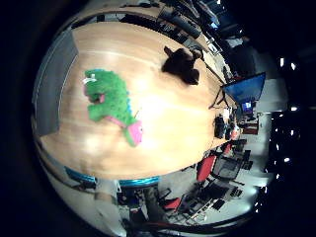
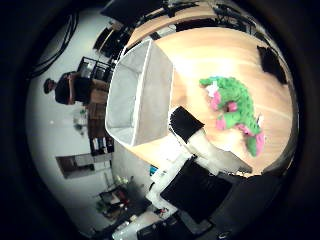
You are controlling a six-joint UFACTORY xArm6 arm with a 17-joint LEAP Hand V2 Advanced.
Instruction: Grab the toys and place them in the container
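While the hand is held above the wooden table, a green plush dinosaur with pink feet and tail is seen lying on its side on the tabletop, apart from everything else. A dark brown plush toy is observed further along the table. A grey fabric container is placed at the table's end. One finger is extended straight; nothing is gripped.

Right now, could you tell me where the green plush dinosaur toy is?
The green plush dinosaur lies on the wooden table, between the grey fabric container and the dark brown plush toy.
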